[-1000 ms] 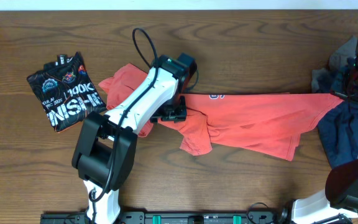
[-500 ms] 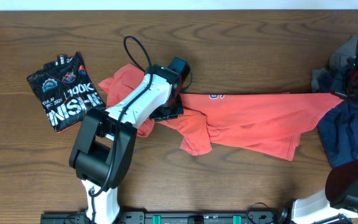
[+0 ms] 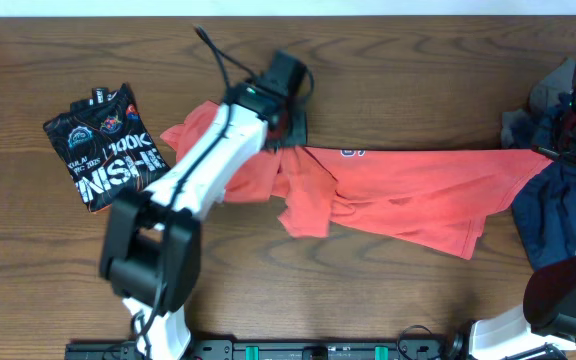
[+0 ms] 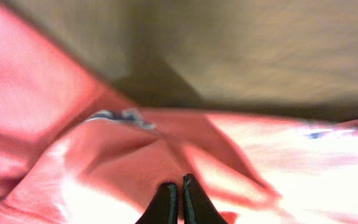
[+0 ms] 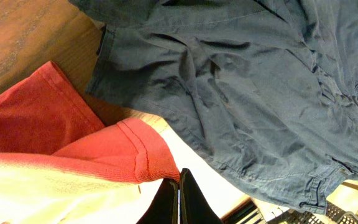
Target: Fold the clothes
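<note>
A dark wooden table (image 3: 388, 60) fills the overhead view. The coral-red T-shirt (image 3: 408, 190) lies across its middle, drawn out in a long band from just left of centre to the 3 o'clock edge.

The left gripper (image 4: 180, 185) is clamped on a fold at the shirt's left end. A second ago its jaws stood apart over the cloth lower down. They have since closed, and the arm has carried the pinched fabric toward 12 o'clock, dragging that end of the shirt with it. The right gripper (image 5: 178, 180), pinched tight on the shirt's hemmed edge at 3 o'clock, has not moved. With both ends gripped, the shirt looks set to be pulled taut and flattened before any fold is made. It remains rumpled, with a loose flap hanging toward 6 o'clock.

A small navy print near the shirt's upper edge is too small to read. At 9 o'clock, right beside the shirt's left end, a folded black garment (image 3: 108, 145) shows white lettering: "100K" above letters that look like part of "FINISHER". A navy garment (image 5: 260, 93) lies heaped under the right arm at 3 to 4 o'clock, with grey cloth (image 3: 540, 100) above it.
</note>
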`<state>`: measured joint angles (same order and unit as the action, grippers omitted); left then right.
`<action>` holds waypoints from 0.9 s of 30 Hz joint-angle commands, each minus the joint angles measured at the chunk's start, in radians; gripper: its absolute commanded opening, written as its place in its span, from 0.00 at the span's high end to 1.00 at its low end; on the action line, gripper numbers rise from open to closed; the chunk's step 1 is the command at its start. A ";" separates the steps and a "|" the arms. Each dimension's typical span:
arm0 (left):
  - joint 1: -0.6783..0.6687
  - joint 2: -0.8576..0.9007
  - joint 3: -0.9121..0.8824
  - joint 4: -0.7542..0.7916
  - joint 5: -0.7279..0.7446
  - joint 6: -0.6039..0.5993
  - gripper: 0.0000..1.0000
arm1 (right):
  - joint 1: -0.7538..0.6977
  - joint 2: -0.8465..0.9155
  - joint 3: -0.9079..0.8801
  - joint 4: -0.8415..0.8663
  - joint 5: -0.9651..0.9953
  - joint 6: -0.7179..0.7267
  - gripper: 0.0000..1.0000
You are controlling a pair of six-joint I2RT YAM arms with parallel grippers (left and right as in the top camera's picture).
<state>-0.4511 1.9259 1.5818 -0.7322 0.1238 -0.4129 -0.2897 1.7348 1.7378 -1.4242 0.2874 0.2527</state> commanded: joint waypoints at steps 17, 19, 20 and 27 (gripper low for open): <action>0.035 -0.055 -0.074 -0.297 -0.023 0.062 0.23 | -0.008 -0.001 0.001 0.001 -0.007 0.012 0.99; 0.036 -0.055 -0.138 -0.225 -0.023 0.069 0.24 | -0.006 -0.001 0.001 0.002 -0.007 0.012 0.99; 0.036 -0.055 -0.174 -0.177 -0.021 0.070 0.25 | -0.005 -0.001 0.001 0.002 -0.008 0.012 0.99; 0.035 -0.055 -0.367 0.130 0.196 0.148 0.29 | -0.005 -0.001 0.001 -0.004 -0.007 0.012 0.99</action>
<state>-0.4160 1.8618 1.2495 -0.6388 0.2203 -0.3153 -0.2893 1.7348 1.7378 -1.4281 0.2707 0.2527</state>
